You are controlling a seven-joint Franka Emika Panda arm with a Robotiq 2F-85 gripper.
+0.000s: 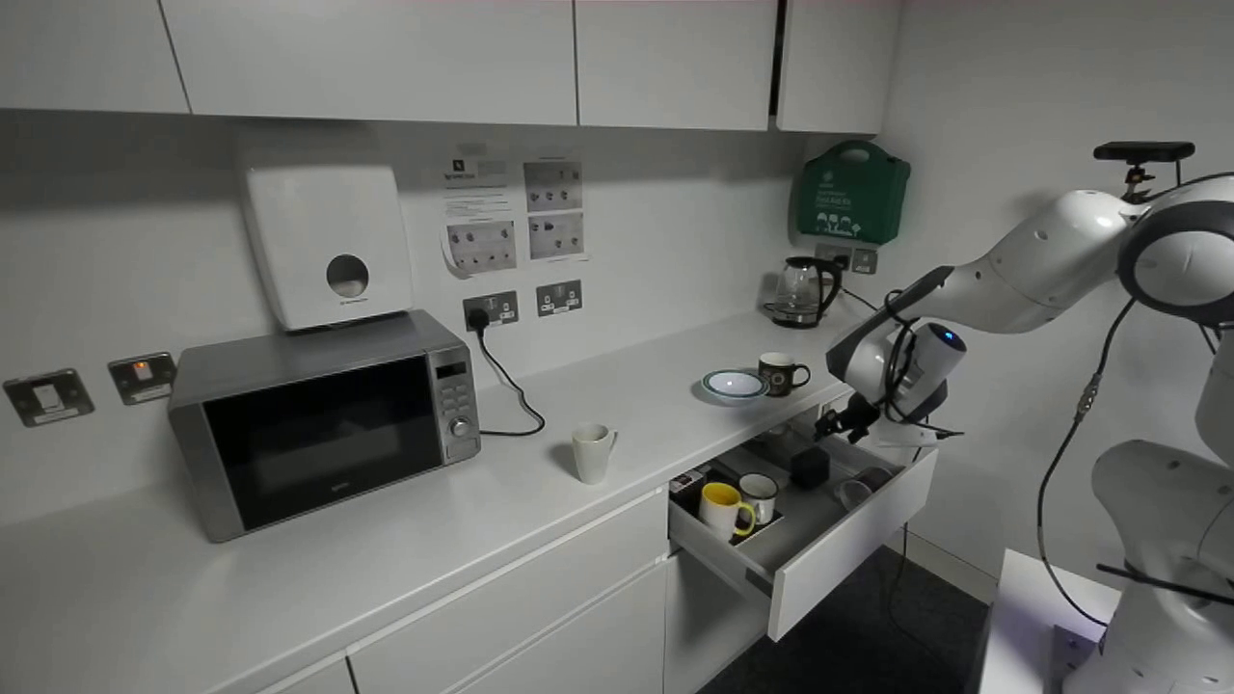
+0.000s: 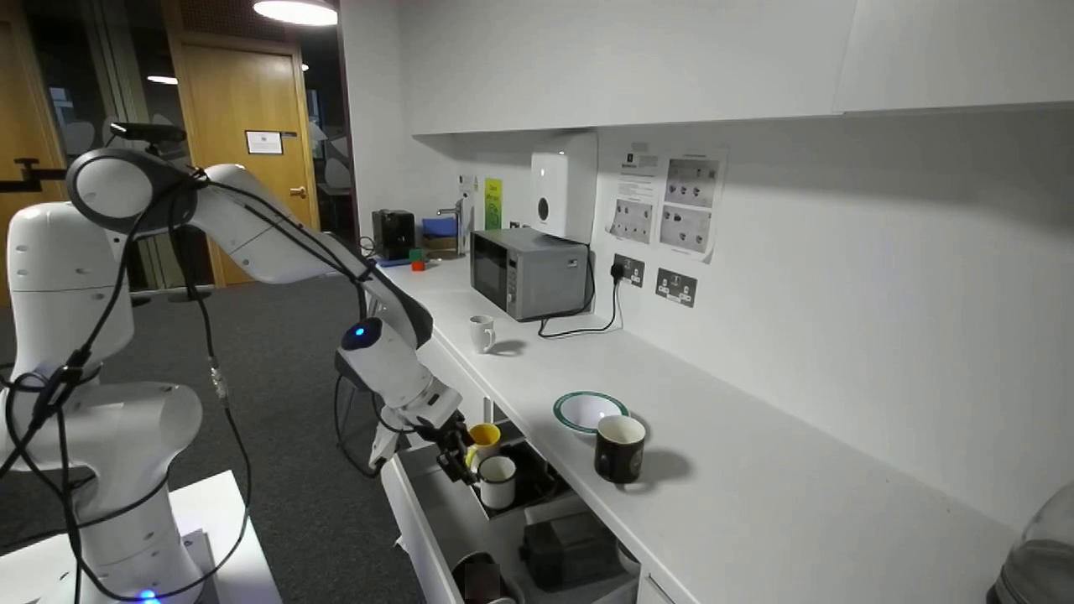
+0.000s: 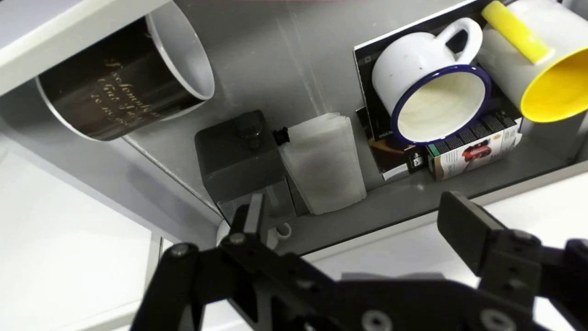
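Hovering hand (image 3: 351,207): released, its two fingers spread well apart with nothing between them; it hangs over the drawer and seems to touch nothing there.
Drawer (image 1: 853,540): pulled out from under the table (image 1: 434,525), so its contents can be reached from above.
Black box (image 3: 241,156): inside the drawer, among the things nearest the hand, just beside some pale papers (image 3: 326,170).
White mug (image 3: 420,78): also in the drawer, blue-rimmed, upright in both exterior views.
Yellow mug (image 3: 542,64): right next to the white mug, yellow inside and on the handle; whether the two touch, I cannot tell.
Black mug (image 3: 108,87): near the drawer's front, seemingly lying on its side.
Table top: white cup (image 1: 591,455) by itself; bowl (image 1: 735,387) and dark mug (image 1: 779,376) close together near the drawer; kettle (image 1: 803,292) farther back, microwave (image 1: 328,434) well apart.
Drawer work done: as I judge it, only the preparation, with the drawer out and the hand placed above it.
Drawer work left: all the handling, it seems; no grip has been made yet, and the mugs and box sit loose from the hand.
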